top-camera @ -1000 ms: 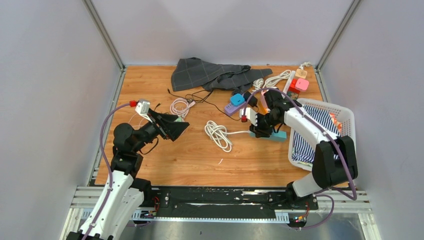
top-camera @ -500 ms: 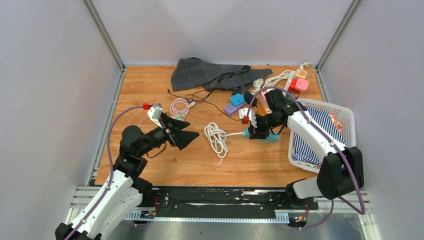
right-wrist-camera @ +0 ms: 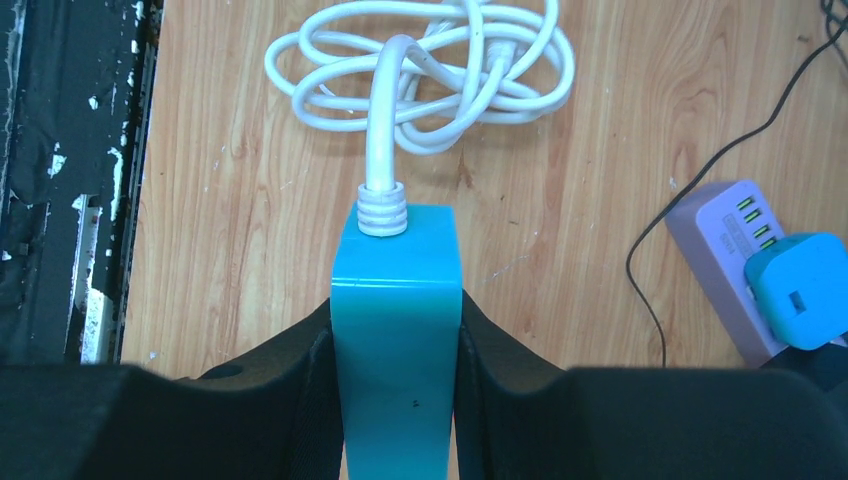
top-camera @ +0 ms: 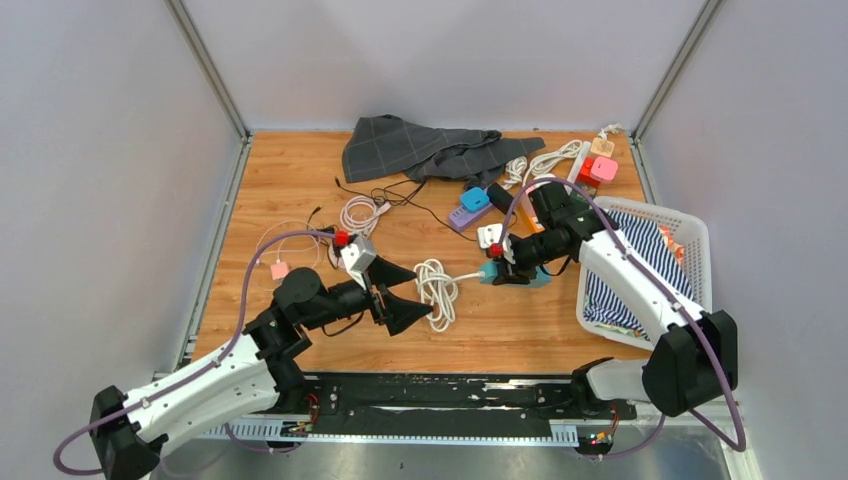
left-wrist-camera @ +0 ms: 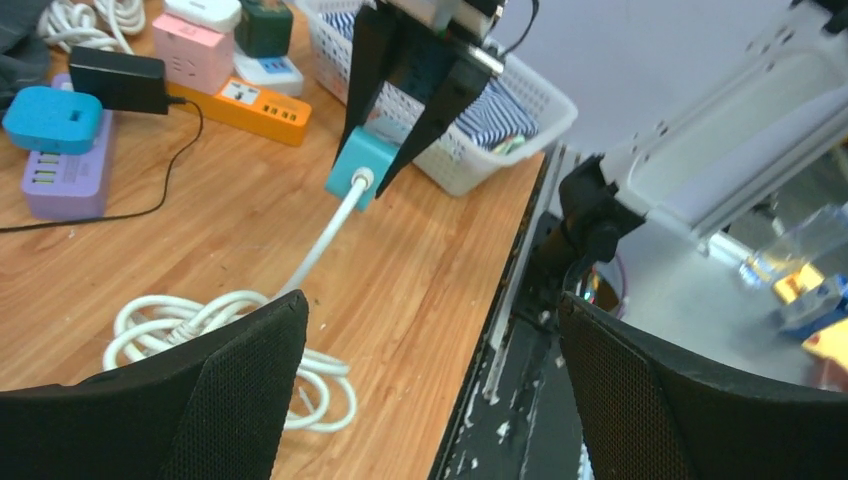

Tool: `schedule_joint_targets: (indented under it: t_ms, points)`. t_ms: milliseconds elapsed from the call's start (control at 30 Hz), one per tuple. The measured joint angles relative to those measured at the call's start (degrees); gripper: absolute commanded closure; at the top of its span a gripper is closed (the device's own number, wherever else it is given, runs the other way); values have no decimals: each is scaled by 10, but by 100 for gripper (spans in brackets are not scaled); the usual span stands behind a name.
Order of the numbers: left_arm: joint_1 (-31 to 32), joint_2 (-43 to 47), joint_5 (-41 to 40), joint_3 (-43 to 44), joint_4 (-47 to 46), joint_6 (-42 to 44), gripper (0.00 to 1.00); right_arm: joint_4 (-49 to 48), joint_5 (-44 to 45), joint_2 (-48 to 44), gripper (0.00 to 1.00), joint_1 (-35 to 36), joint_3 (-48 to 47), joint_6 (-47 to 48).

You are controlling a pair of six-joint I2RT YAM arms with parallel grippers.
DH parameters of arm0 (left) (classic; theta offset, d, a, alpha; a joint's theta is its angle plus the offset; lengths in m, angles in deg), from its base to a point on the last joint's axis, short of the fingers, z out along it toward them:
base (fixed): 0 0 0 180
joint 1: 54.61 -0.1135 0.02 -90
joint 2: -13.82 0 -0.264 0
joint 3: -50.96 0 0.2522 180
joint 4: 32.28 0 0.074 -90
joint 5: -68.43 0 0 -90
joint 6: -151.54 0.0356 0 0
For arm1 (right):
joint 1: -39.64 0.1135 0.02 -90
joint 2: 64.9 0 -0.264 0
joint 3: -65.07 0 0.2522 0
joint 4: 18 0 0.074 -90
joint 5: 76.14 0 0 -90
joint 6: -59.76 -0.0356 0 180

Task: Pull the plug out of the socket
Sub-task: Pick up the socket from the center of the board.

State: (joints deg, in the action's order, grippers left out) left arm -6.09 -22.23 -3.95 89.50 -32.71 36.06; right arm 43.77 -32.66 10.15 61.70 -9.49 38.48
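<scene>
The right fingers (right-wrist-camera: pixel 285 400) are clamped on the two long sides of a teal strip (right-wrist-camera: pixel 395 330). Both wrist views show us that grip plainly. There a white cord (right-wrist-camera: pixel 430 70) leaves the strip's end and runs into a loose coil on the surface (right-wrist-camera: pixel 220 200).

From above, the arm hides most of the teal strip (top-camera: pixel 488 272). We see its cord end and part of its far end, right of the middle and near the basket (top-camera: pixel 690 225). We cannot tell whether it is lifted or resting.

The left fingers (top-camera: pixel 405 315) stand wide apart with nothing between them. They sit well above the coil's level, pointing toward it. They do not touch it.

The left wrist view looks out between its own fingers (left-wrist-camera: pixel 230 400) at the right fingers (left-wrist-camera: pixel 368 70) holding the strip (left-wrist-camera: pixel 360 165).

That view also shows an orange strip (left-wrist-camera: pixel 255 105) and a black adapter (left-wrist-camera: pixel 118 78). Behind lies a purple strip (left-wrist-camera: pixel 60 175) with a blue plug (left-wrist-camera: pixel 42 118) on it. No plug shows on the teal strip in any view.
</scene>
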Motion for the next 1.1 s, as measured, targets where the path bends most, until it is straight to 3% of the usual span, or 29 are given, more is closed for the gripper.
schedule_joint_targets:
  t_ms: [300, 733, 800, 933, 1033, 1100]
  points:
    - [38, -101, 0, 38, -3, 156, 6, 7, -40, -52, 100, 1, 15, 27]
    - [64, -291, 14, 125, -7, 165, 30, 13, -73, -69, 100, 1, 25, 44]
    - [66, -310, 21, 130, -7, 163, 38, 14, -75, -70, 100, 1, 25, 45]
    - [68, -338, 31, 133, -7, 162, 63, 14, -75, -70, 100, 1, 26, 47]
    - [68, -353, 40, 134, -7, 162, 99, 14, -76, -70, 100, 1, 26, 48]
    - [68, -358, 45, 135, -7, 160, 100, 15, -76, -70, 100, 1, 26, 49]
